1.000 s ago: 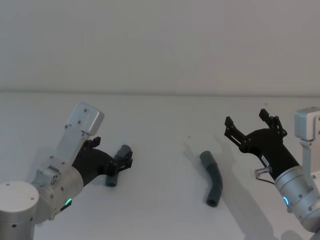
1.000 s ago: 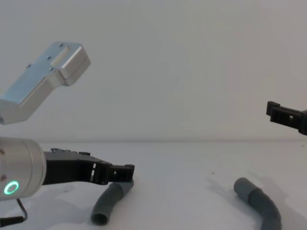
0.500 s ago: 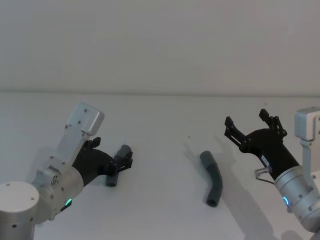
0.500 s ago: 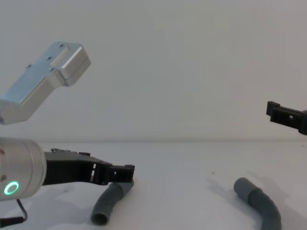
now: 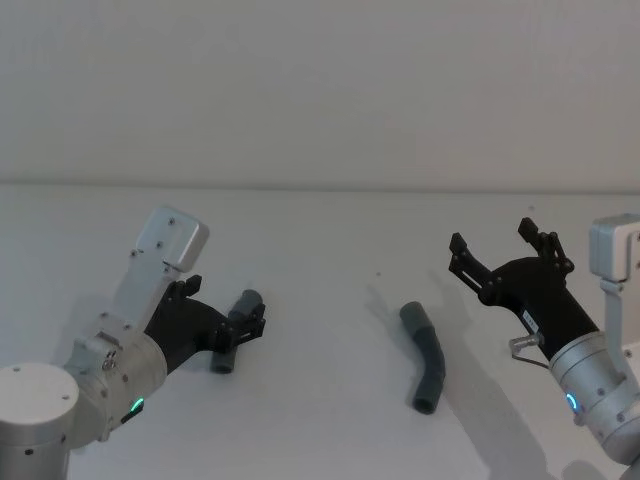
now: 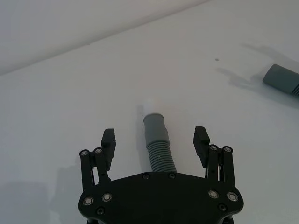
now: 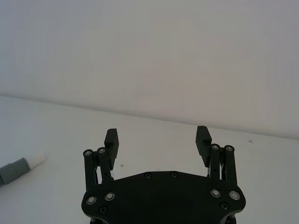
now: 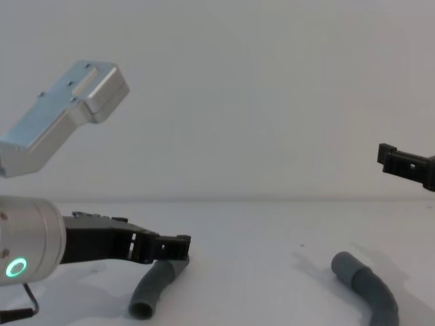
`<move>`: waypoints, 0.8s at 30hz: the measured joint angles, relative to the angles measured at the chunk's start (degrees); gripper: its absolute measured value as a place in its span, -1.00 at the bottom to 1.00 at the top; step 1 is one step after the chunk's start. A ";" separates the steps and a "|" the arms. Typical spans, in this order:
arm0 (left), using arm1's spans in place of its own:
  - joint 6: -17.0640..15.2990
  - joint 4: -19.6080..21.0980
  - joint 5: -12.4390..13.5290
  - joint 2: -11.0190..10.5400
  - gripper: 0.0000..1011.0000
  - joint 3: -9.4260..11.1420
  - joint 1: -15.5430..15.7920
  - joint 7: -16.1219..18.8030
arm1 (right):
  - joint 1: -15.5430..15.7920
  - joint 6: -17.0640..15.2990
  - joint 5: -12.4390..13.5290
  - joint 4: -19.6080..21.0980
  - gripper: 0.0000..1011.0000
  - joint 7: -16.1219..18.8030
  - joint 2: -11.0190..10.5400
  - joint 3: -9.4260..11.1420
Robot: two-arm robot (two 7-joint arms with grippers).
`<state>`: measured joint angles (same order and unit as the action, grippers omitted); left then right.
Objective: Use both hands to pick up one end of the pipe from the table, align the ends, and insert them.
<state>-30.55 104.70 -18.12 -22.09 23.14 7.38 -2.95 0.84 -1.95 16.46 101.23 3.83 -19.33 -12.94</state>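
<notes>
Ribbed dark-grey left pipe piece (image 8: 152, 290), white spigot (image 6: 150, 103) tip, inside spread left gripper (image 6: 155, 139), bent right pipe piece (image 5: 430, 356) apart, right gripper (image 7: 158, 135) spread.

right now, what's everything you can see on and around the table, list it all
left pipe piece: one, dark grey, on the table between the left gripper's fingers
right pipe piece: one, dark grey, lying free right of centre
spigot: one, white, on the left pipe piece's far end
speck: one, dark, on the table between the pieces
table: one, white
wall: one, pale, behind the table
left gripper: one, black, open, low, straddling the left pipe piece
right gripper: one, black, open, raised at right
</notes>
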 joint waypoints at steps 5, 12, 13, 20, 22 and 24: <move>-0.78 0.01 0.09 -0.03 0.98 0.07 0.05 -0.11 | 0.00 0.00 0.00 0.00 0.98 0.00 0.00 0.00; -2.18 -0.30 0.40 0.08 0.98 0.26 0.39 -0.24 | 0.00 0.00 0.00 0.00 0.98 0.00 0.00 0.00; -2.28 -0.39 0.45 0.09 0.98 0.30 0.47 -0.26 | 0.00 0.00 0.00 0.00 0.98 0.00 0.00 0.00; -3.11 -1.42 0.91 0.46 0.98 0.64 1.48 -0.62 | 0.00 0.00 0.00 0.00 0.98 0.00 0.00 0.00; -3.33 -1.84 0.96 0.65 0.98 0.66 1.83 -0.77 | 0.00 0.00 0.00 0.00 0.98 0.00 0.00 0.00; -3.56 -2.24 0.98 0.86 0.98 0.67 2.15 -0.95 | 0.00 0.00 0.00 0.00 0.98 0.00 0.00 0.00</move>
<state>-34.11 102.46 -17.15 -21.23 23.81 9.53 -3.90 0.84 -1.95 16.47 101.23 3.83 -19.33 -12.94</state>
